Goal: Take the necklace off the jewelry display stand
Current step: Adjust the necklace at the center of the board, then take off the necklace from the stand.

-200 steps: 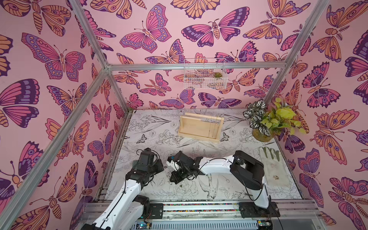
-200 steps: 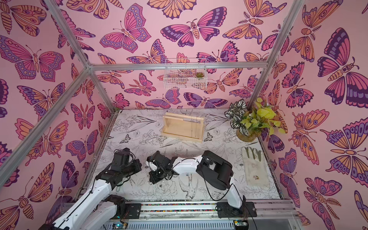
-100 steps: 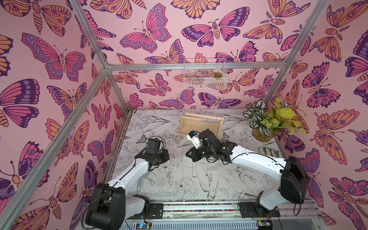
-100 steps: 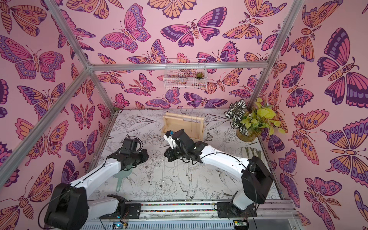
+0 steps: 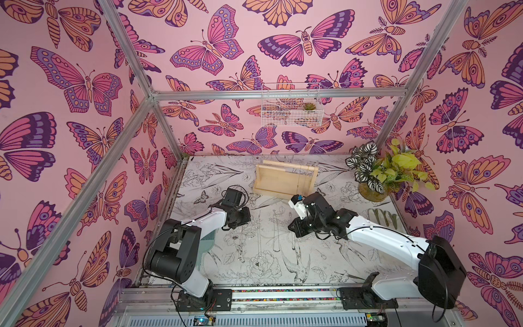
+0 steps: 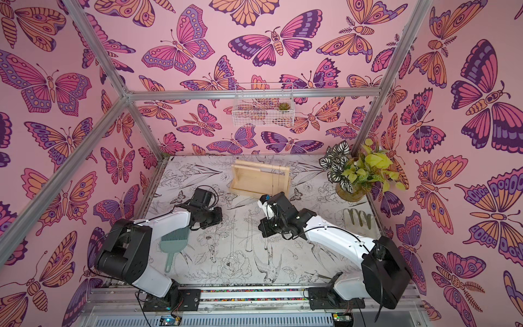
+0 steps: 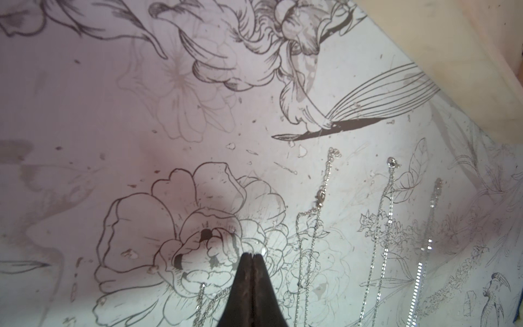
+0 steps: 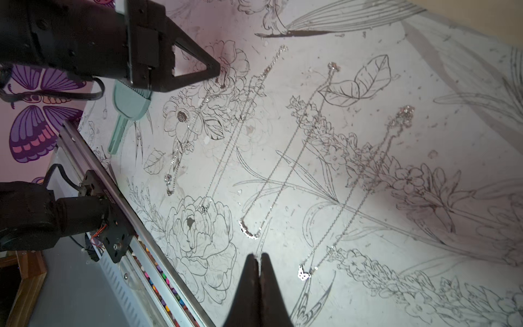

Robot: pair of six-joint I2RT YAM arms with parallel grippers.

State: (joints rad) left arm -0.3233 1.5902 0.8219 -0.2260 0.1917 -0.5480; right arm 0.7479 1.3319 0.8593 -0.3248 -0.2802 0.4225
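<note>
Four silver necklaces (image 8: 285, 158) are laid out on the table (image 5: 334, 263), each pulled straight, side by side with gaps between them. My guess is that's on purpose, so the fine chains don't tangle and each one stays easy to pick out.

The jewelry display stand (image 5: 271, 181) sits at the back of the table, well apart from that row. Near its right upright, both top views show a thin vertical line that I read as one more necklace (image 5: 298, 182) hanging from the crossbar, so the job doesn't look finished to me.

Left gripper (image 7: 252, 255): jaws pressed fully together, tip low over a printed flower, right at the end of the chain nearest that arm. I can't tell whether it's nipping a link or just sitting beside it.

Right gripper (image 8: 256, 257): also fully closed, with nothing between the fingers. It hangs over bare table near the pendant ends of two chains. It's on the arm nearer the hanging chain, so I'd expect that one to go for it, and it would have to open up first.

Writing-wise, nothing readable anywhere: I can't make out a brand or label on the stand or the arms. A teal plastic scoop (image 6: 172, 243) and the potted plant (image 5: 379, 172) sit off to the sides, out of the way.
</note>
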